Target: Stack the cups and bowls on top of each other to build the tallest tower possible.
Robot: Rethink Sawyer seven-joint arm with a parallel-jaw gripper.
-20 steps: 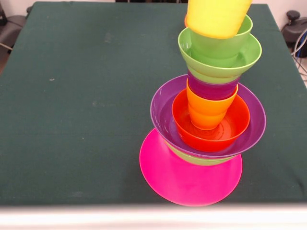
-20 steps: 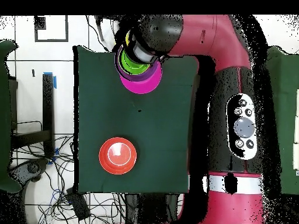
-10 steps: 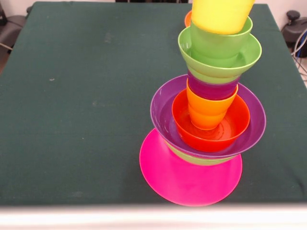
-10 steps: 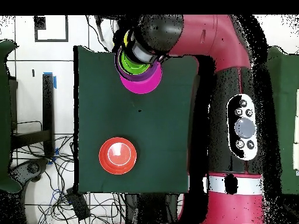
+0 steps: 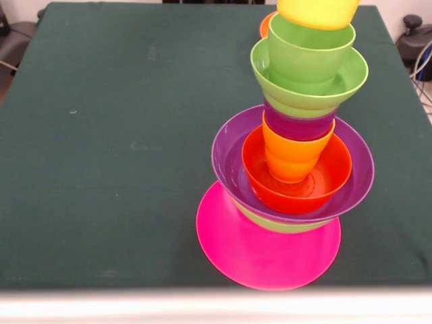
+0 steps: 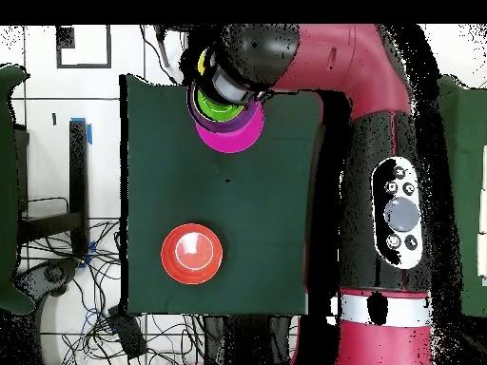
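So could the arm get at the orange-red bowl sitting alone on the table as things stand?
Probably yes: the orange-red bowl sits alone on open green cloth, apart from the tower, with nothing over it. The arm is above the tower now and would have to swing across.

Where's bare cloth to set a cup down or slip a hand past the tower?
Front view: the green cloth left of the tower is bare to its far and near edges. Overhead, the patch between the tower's pink plate and the lone orange-red bowl is free too. Crowded: the tower's corner, with the arm overhead and the yellow cup above the stack.
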